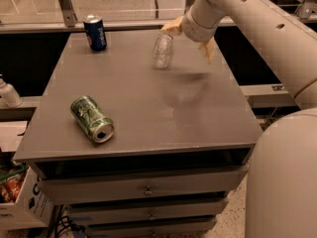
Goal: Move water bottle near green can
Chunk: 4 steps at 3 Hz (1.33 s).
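Note:
The water bottle [162, 50] is clear and ribbed and lies on its side at the back middle of the grey table [148, 113]. The green can [92, 119] lies on its side near the front left, silver top facing the front right. My gripper [191, 39] hangs over the back right of the table, just right of the bottle. It is open and empty. One yellowish finger [172, 27] is close to the bottle's far end and the other [209, 49] is further right.
A blue Pepsi can [95, 32] stands upright at the back left corner. A white bottle [9, 93] stands off the table's left edge. Drawers [143, 187] run below the tabletop. My white arm and base [285, 172] fill the right side.

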### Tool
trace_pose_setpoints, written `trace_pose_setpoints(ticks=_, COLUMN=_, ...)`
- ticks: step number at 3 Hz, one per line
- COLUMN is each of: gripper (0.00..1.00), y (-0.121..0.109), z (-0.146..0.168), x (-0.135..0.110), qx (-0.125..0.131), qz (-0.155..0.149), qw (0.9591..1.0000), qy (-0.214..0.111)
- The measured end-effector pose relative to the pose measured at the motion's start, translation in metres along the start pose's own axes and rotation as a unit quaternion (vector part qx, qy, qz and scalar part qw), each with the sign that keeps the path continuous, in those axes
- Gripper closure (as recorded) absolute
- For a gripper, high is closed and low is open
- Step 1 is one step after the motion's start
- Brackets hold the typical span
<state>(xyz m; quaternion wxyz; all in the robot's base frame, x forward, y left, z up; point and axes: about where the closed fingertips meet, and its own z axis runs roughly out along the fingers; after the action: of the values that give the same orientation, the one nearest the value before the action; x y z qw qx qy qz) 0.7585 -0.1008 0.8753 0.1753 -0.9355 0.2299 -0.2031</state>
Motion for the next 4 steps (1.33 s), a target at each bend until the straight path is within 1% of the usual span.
trace_pose_setpoints(ticks=1, gripper=0.00, y=-0.017, z=0.012, x=0.003, qx=-0.002, qz=-0.047, qw=0.9988, qy=0.015)
trace_pose_setpoints(ticks=2, gripper=0.00, y=-0.031, z=0.033, x=0.004, qx=-0.021, qz=-0.089, qw=0.9956, qy=0.020)
trace_pose_setpoints(ticks=3, gripper=0.00, y=-0.042, z=0.051, x=0.004, qx=-0.040, qz=-0.121, qw=0.9915, qy=0.024)
trace_pose_setpoints(ticks=4, gripper=0.00, y=-0.051, z=0.062, x=0.002, qx=-0.057, qz=-0.150, qw=0.9868, qy=0.026)
